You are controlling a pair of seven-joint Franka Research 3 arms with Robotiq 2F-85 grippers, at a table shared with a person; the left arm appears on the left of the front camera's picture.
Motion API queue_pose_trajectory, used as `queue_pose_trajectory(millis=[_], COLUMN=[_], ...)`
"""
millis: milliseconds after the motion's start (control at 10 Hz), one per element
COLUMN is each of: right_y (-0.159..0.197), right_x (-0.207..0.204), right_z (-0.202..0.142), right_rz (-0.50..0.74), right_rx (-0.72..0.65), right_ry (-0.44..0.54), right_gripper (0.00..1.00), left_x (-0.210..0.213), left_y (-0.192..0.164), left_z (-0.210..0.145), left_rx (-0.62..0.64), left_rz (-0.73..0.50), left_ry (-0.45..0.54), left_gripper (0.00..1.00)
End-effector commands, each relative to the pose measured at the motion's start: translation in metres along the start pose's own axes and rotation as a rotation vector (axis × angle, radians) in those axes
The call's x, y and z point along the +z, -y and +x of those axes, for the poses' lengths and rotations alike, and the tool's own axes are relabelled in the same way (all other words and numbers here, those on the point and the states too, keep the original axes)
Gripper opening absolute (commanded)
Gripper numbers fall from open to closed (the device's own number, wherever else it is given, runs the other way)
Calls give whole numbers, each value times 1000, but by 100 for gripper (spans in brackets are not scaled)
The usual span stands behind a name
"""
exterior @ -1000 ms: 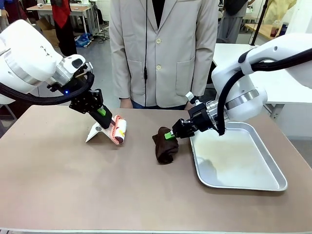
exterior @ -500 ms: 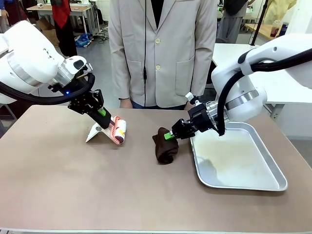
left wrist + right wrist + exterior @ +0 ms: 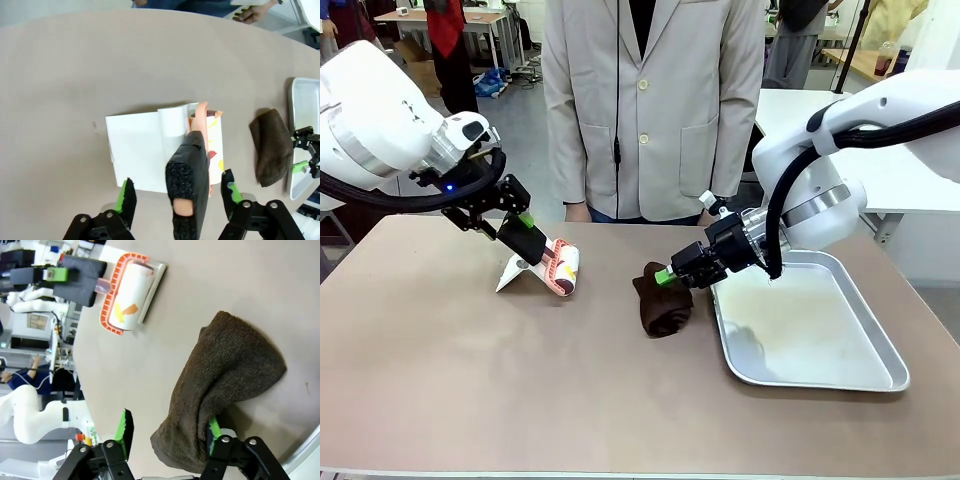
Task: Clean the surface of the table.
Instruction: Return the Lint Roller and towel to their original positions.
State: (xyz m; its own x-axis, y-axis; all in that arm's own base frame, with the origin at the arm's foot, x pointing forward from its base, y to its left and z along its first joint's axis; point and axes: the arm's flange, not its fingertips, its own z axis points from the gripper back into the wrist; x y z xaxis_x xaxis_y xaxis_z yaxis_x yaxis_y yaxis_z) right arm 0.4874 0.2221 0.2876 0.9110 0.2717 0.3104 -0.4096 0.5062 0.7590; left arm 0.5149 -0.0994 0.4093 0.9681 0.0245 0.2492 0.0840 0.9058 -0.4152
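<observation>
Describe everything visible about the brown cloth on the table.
The brown cloth is a dark, terry-like towel, bunched into a thick folded lump rather than spread flat. It lies on the taupe table near the middle, just left of the metal tray and right of the lint roller. The right gripper straddles its near end with jaws apart, one green pad against the fabric, not clamped.

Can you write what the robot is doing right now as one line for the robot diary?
left gripper: open, around lint roller handle | right gripper: open, over brown cloth | tray: right of cloth | table: clear of litter
</observation>
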Motion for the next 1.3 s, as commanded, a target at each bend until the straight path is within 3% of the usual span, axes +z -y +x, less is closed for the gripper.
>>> queue_pose_trajectory(millis=[0,200,400,700,900,1100,1200], right_y=[-7,-18,-42,-67,-72,-68,-64], right_x=[0,-1,6,40,73,115,139], right_z=[7,12,29,36,15,-23,-50], right_rz=[-26,-78,-221,-314,-226,-35,84], right_rx=[-4,1,-7,-84,-157,-198,-222], right_ry=[-32,-98,-196,-238,-191,-97,-31], right_gripper=[100,100,100,100,100,100,100], left_x=[14,35,66,116,152,177,182], left_y=[-4,-12,-22,-52,-84,-118,-139], left_z=[-7,-19,-40,-83,-120,-151,-161], left_rx=[6,7,5,-3,-11,-10,63], left_rz=[24,-23,-113,-291,-440,-557,-597], left_ry=[2,13,37,45,68,108,148], left_gripper=[100,100,100,100,100,100,100])
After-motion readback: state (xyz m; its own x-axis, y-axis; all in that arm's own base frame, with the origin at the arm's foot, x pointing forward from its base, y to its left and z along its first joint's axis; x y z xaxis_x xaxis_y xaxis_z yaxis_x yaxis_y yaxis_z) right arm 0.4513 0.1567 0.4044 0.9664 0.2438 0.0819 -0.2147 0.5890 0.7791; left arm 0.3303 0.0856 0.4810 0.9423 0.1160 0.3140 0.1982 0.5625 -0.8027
